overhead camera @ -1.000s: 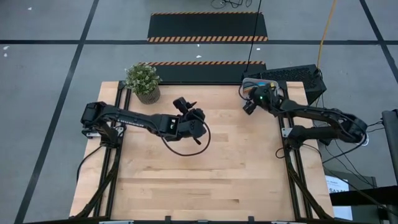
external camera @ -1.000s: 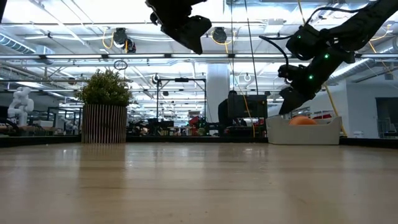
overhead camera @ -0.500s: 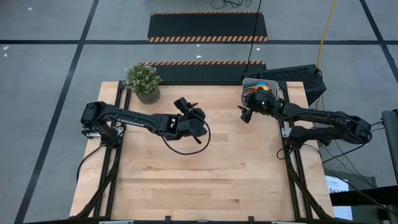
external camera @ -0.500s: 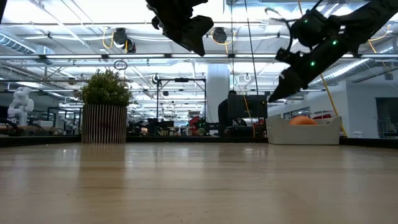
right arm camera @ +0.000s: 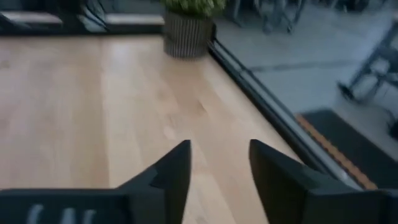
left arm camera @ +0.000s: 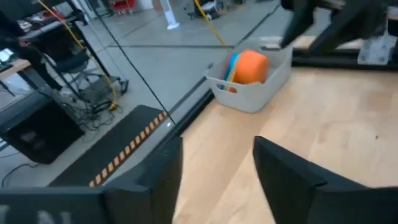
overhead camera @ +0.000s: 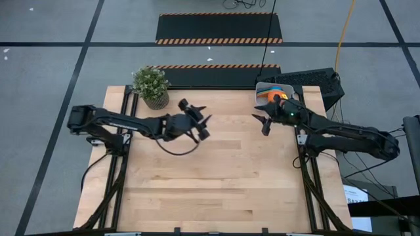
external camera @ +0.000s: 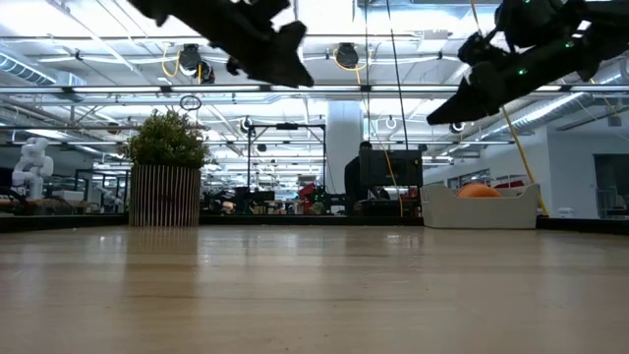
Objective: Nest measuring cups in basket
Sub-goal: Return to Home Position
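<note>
The light-grey basket point(overhead camera: 260, 87) stands at the table's far right corner, also in the low view point(external camera: 480, 208) and the left wrist view point(left arm camera: 255, 93). In it lies an orange measuring cup point(left arm camera: 252, 65) with a light blue one point(left arm camera: 231, 65) beside it; other cups are hidden. My right gripper point(overhead camera: 262, 122) hovers open just near-left of the basket, high above the table point(external camera: 442, 110), nothing between its fingers point(right arm camera: 219, 152). My left gripper point(overhead camera: 197, 117) hangs open and empty over the table's far middle point(external camera: 295, 71), pointing toward the basket point(left arm camera: 217, 152).
A potted green plant point(overhead camera: 151, 85) stands at the far left corner, also in the low view point(external camera: 165, 182) and the right wrist view point(right arm camera: 189, 22). A black device point(overhead camera: 308, 82) sits just beyond the basket. Bare wood point(overhead camera: 216, 177) fills the middle and near part.
My right gripper has risen from the basket and drawn off toward the table's near edge, tipping from steeply down to nearly level. My left gripper has stayed almost in place but turned. The cups stay in the basket.
</note>
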Controlling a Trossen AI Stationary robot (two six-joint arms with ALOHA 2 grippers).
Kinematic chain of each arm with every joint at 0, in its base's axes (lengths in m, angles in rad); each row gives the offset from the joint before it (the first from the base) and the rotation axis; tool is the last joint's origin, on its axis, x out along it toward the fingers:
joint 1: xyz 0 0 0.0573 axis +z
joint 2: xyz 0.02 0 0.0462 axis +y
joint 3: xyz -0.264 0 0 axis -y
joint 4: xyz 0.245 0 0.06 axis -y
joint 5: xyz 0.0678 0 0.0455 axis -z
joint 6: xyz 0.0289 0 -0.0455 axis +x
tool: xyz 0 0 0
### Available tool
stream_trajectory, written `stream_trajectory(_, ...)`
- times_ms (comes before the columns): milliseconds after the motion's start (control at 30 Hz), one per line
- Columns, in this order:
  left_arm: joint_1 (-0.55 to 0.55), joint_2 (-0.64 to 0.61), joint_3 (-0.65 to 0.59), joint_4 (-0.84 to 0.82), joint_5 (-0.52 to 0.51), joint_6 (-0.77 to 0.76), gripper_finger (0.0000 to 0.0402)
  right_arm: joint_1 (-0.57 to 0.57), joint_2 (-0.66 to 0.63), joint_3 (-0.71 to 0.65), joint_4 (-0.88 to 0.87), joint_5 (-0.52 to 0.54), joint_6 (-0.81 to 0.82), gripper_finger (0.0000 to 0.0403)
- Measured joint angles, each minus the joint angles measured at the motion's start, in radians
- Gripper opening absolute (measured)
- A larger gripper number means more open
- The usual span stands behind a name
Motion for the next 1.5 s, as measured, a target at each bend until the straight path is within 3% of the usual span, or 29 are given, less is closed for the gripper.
stream_trajectory(100,0.000,-0.096,-0.070,-0.012,0.000,-0.004,0.0146,0.002,-0.041,-0.026,0.059,-0.043,-0.026,0.0123)
stream_trajectory(233,-0.019,-0.228,-0.155,-0.003,0.031,-0.024,0.0040,0.003,-0.083,-0.062,0.124,-0.096,-0.041,0.0052)
stream_trajectory(300,-0.026,-0.289,-0.208,0.054,0.075,-0.040,0.0012,0.003,-0.101,-0.075,0.149,-0.127,-0.042,0.0017)
stream_trajectory(533,-0.061,-0.458,-0.459,0.372,0.249,0.035,0.0012,0.018,-0.130,-0.081,0.159,-0.233,0.019,0.0008)
stream_trajectory(667,-0.070,-0.539,-0.598,0.514,0.259,0.052,0.0004,0.063,-0.129,-0.081,0.153,-0.290,0.027,0.0002)
stream_trajectory(800,-0.070,-0.613,-0.690,0.558,0.260,0.012,0.0018,0.132,-0.129,-0.085,0.147,-0.283,0.081,0.0003)
stream_trajectory(1067,-0.110,-0.679,-0.759,0.551,0.261,-0.059,0.0018,0.313,-0.132,-0.112,0.167,-0.078,0.138,0.0000)
stream_trajectory(1267,-0.145,-0.714,-0.760,0.553,0.257,-0.015,0.0004,0.418,-0.146,-0.115,0.126,-0.072,0.075,0.0000)
stream_trajectory(1400,-0.169,-0.731,-0.760,0.549,0.257,0.009,0.0010,0.433,-0.202,-0.115,0.024,0.023,0.092,0.0000)
stream_trajectory(1500,-0.189,-0.731,-0.760,0.536,0.256,0.022,0.0005,0.443,-0.247,-0.134,-0.004,0.035,0.117,0.0000)
